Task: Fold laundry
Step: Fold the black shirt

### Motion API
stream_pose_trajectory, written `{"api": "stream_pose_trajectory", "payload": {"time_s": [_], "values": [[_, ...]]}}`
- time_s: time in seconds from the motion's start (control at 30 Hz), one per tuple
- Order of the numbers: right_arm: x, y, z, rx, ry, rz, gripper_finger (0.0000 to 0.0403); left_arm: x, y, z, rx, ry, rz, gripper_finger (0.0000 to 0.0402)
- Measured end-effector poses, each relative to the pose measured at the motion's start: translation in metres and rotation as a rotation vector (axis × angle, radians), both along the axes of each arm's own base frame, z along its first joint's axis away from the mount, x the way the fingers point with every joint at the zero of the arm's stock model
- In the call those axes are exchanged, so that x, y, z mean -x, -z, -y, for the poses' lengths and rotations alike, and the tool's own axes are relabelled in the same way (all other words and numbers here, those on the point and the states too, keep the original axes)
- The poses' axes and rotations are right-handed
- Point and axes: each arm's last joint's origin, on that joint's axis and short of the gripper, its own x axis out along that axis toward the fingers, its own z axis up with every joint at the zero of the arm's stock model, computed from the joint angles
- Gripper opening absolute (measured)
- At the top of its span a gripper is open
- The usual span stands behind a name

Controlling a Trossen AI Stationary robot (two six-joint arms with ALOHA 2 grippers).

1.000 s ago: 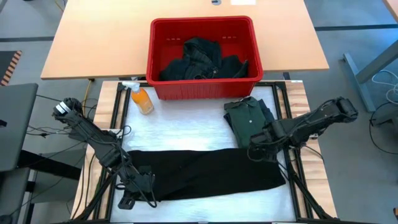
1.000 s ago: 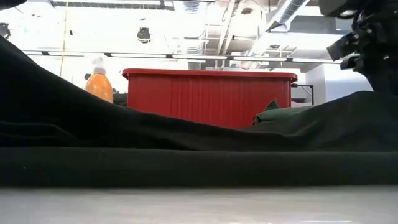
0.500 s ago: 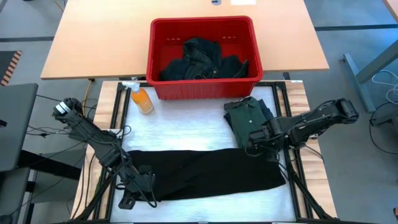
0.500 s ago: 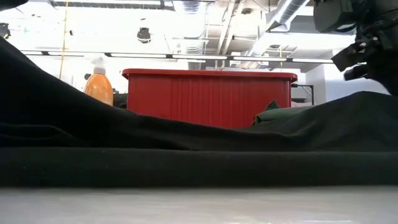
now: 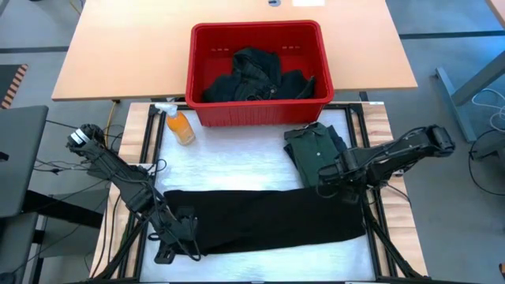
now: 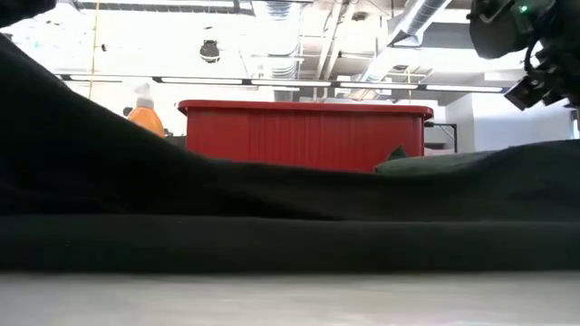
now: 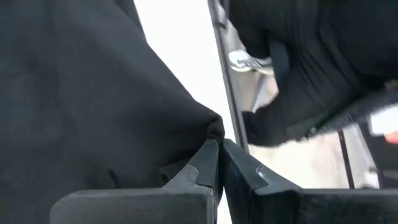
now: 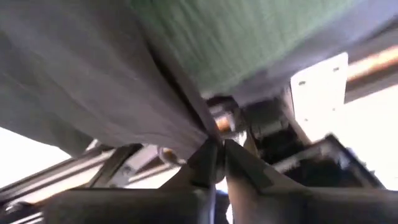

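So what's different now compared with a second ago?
The right hand has closed on the far right corner of the long black cloth garment. The left hand, already clamped on its near left corner, lifted it slightly. The red plastic basket, folded green shirt and orange bottle stayed put.

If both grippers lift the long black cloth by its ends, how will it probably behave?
The black cloth will probably sag in the middle: it lies flat and limp across the table. It looks light, being thin where the left gripper and the right gripper pinch its edges. The pinched edges might slip.
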Motion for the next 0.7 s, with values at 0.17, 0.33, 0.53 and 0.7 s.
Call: {"api": "stream_pose_trajectory", "payload": {"time_s": [0.17, 0.33, 0.53, 0.7], "values": [[0.002, -0.002, 0.001, -0.028, 0.080, -0.025, 0.0097, 0.002, 0.001, 0.000, 0.003, -0.006, -0.030, 0.0003], [-0.002, -0.013, 0.001, -0.049, 0.074, 0.029, 0.0139, 0.003, 0.003, -0.002, -0.012, -0.022, -0.057, 0.0007], [-0.014, -0.047, 0.000, -0.038, 0.073, 0.333, 0.0161, 0.004, 0.004, -0.003, -0.028, -0.001, -0.071, 0.0002], [-0.062, -0.069, -0.024, -0.110, -0.028, 1.027, 0.0156, 0.003, 0.004, 0.009, 0.007, 0.061, -0.014, 0.0001]]}}
